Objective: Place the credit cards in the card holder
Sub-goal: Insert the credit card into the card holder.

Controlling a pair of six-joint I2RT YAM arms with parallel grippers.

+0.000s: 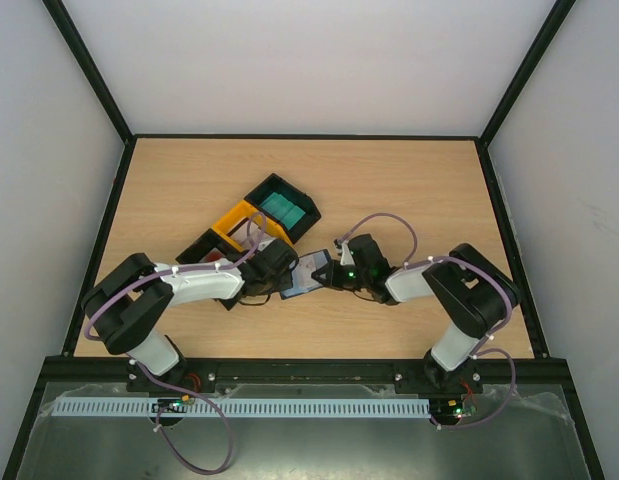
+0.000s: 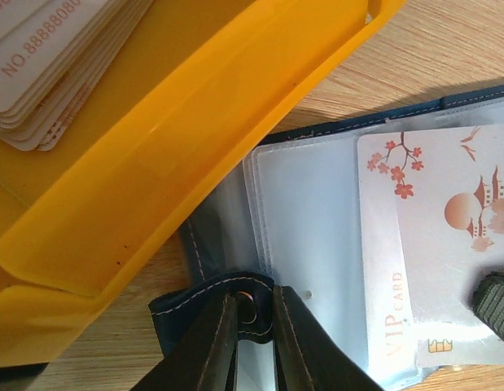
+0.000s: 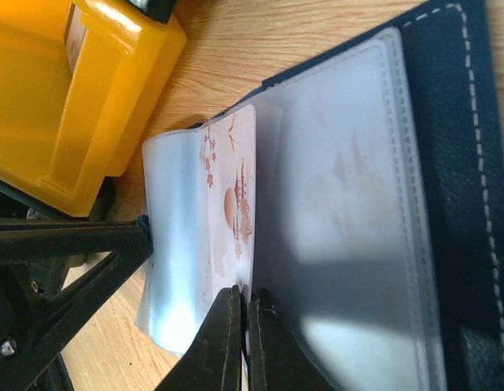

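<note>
The navy card holder (image 1: 307, 273) lies open mid-table, its clear plastic sleeves (image 2: 308, 212) fanned out. My left gripper (image 2: 253, 309) is part open at the holder's dark clasp tab (image 2: 195, 305), with the metal snap between the fingers. A white credit card (image 2: 398, 244), printed with red blossoms and "VIP CARD", lies among the sleeves, partly under a hazy one. My right gripper (image 3: 245, 308) is shut on that card's (image 3: 231, 195) near edge, beside the holder's navy cover (image 3: 459, 163). More credit cards (image 2: 48, 65) are stacked in the yellow tray.
The yellow tray (image 1: 239, 225) sits close to the holder's left side, with a strip of table between its wall (image 2: 195, 147) and the sleeves. A black tray (image 1: 285, 207) with teal contents stands behind it. Another black tray (image 1: 201, 245) lies at its left end.
</note>
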